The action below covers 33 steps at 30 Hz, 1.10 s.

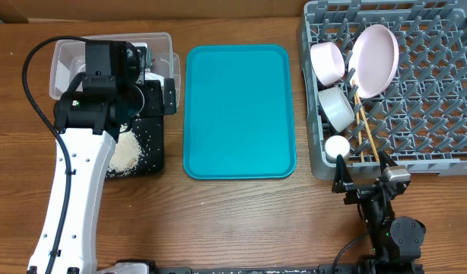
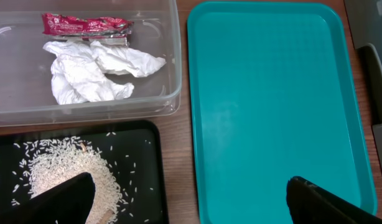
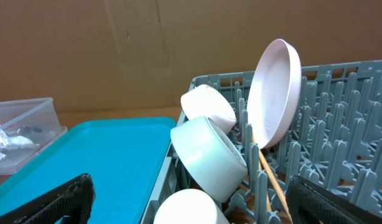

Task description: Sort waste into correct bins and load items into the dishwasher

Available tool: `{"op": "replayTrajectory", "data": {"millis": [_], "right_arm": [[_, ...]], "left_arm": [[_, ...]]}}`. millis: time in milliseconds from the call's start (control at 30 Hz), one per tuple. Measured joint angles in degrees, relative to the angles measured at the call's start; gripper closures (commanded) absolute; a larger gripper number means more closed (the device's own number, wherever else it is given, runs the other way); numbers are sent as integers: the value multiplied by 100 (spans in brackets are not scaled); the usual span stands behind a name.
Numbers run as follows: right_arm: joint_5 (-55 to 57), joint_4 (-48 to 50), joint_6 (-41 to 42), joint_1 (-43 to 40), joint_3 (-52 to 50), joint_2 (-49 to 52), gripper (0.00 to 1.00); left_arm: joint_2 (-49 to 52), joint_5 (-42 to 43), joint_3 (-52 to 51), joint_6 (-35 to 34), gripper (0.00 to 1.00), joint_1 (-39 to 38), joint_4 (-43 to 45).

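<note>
Both arms hang empty here. The left gripper (image 2: 188, 182) has its jaws spread wide with nothing in them, over the right side of the black tray (image 2: 141, 155), by the near edge of the clear tub. The right gripper (image 3: 188, 185) is just as wide and just as bare, off the teal tray's right near corner, facing the dish rack (image 1: 431, 106). By the look of it the sorting is done, so the job now is a clean exit: lift the left arm straight up so it doesn't nudge the black tray and scatter rice (image 2: 60, 171), and back the right arm away without clipping the chopsticks (image 1: 364, 125) slanting toward the rack's near edge. Left of the teal tray, the clear tub (image 2: 169, 62) holds the crumpled red wrapper (image 2: 85, 26) and the white tissue (image 2: 91, 71). To its right, in the rack, are the large plate (image 1: 374, 61) propped on edge, the small bowl (image 1: 327, 62), the grey bowl (image 1: 336, 106) and the cup (image 1: 337, 146).
</note>
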Motion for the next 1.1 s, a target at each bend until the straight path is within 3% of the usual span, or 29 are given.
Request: {"op": "replayTrajectory", "data": {"millis": [1100], "right_arm": [[-2,0,0,0,0,0,0]], "left_arm": [[0,-264,0,0,0,0,-35]]}}
